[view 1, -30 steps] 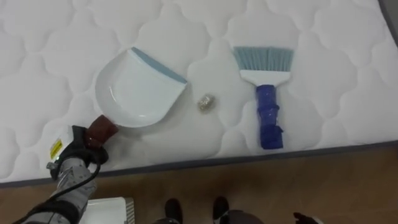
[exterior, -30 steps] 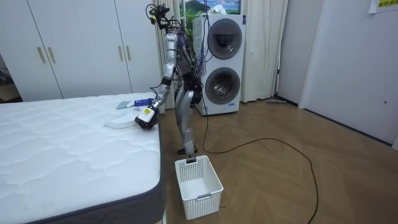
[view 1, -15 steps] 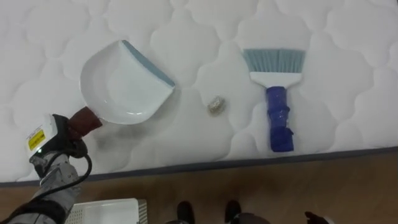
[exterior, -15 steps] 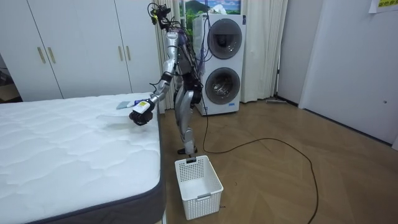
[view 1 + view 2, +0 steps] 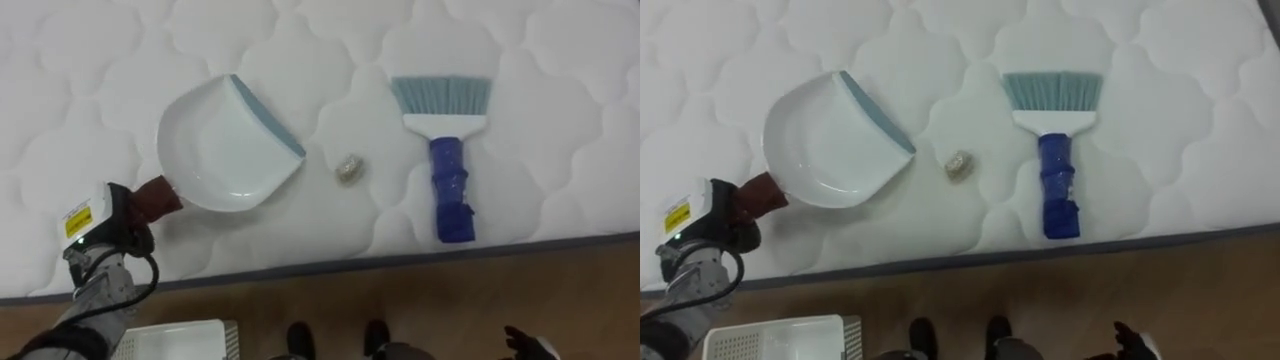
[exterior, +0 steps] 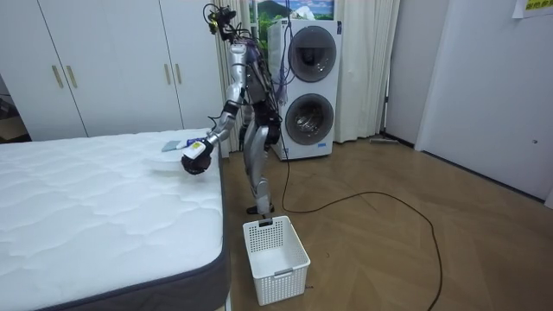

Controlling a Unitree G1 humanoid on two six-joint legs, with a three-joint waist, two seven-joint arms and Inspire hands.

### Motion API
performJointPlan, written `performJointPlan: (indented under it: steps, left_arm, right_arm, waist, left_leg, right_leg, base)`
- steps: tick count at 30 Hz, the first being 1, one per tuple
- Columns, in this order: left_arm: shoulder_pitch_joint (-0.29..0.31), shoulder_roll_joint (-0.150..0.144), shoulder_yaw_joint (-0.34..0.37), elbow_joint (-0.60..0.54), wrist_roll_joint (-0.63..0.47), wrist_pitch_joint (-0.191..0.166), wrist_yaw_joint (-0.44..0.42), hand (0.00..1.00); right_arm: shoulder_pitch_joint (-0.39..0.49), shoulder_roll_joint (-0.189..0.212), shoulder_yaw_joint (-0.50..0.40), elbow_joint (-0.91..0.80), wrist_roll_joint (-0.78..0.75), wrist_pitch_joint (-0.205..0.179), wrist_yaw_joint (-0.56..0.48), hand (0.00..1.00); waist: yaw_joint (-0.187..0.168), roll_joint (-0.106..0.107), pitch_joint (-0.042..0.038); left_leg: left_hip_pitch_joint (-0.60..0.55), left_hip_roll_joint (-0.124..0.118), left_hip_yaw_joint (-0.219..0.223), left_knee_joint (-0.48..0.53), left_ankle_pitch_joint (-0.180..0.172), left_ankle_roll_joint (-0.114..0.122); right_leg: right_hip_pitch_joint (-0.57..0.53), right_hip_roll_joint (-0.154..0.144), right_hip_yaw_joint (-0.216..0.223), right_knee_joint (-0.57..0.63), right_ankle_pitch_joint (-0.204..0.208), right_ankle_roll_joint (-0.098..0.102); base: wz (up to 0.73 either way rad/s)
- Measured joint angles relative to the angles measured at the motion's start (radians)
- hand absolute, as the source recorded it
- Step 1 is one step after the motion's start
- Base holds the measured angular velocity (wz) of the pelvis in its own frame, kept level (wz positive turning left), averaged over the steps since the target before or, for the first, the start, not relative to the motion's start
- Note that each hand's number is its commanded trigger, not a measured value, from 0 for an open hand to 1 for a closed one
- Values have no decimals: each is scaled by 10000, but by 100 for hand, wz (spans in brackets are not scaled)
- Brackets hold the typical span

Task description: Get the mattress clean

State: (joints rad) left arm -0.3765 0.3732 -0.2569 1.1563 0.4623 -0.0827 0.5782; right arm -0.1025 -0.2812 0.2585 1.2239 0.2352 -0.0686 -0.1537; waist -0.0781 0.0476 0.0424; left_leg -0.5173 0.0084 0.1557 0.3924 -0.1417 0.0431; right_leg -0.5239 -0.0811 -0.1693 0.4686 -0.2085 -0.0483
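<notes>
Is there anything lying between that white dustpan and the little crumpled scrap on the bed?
Nothing visible. Only bare mattress separates the blue lip of the dustpan from the scrap. The brush lies beyond the scrap, on its right. The left hand holds the dustpan's handle.

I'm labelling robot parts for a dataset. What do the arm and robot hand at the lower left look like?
The left robot hand is black, with a large white casing carrying a yellow sticker on its back. The forearm is silver-grey, and a thin black cable loops beside the wrist. The right robot hand shows as a dark shape at the lower right edge.
</notes>
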Motion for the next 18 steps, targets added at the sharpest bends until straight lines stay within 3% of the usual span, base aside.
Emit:
performJointPlan:
  steps: [5, 11, 18]
  left_arm:
    - [568, 0, -16, -209, -18, -277, -16, 100]
    - [934, -3, -15, -190, -10, -350, -102, 100]
    - [1537, 2, 294, -361, 53, -392, -335, 100]
  right_arm:
    - [-3, -76, -680, -677, 384, -147, -693, 0]
    - [-503, -294, -1511, -1339, 688, -398, -1506, 0]
    - [-490, -394, -1872, -3192, 40, -515, -2896, 0]
  waist:
    - [-29, -11, -2]
    - [17, -105, -10]
    - [64, -461, -95]
  left_leg:
    - [30, -35, 75, -4, -10, 9]
    - [101, -47, 136, -22, -10, 9]
    - [63, 15, 342, 33, -7, 14]
  right_leg:
    - [-9, -42, 26, 149, -1, 16]
    - [-66, -43, 186, 170, -6, 26]
    - [-168, 17, 388, 162, 14, 43]
  base:
    - [0]
    - [-6]
    - [-9]
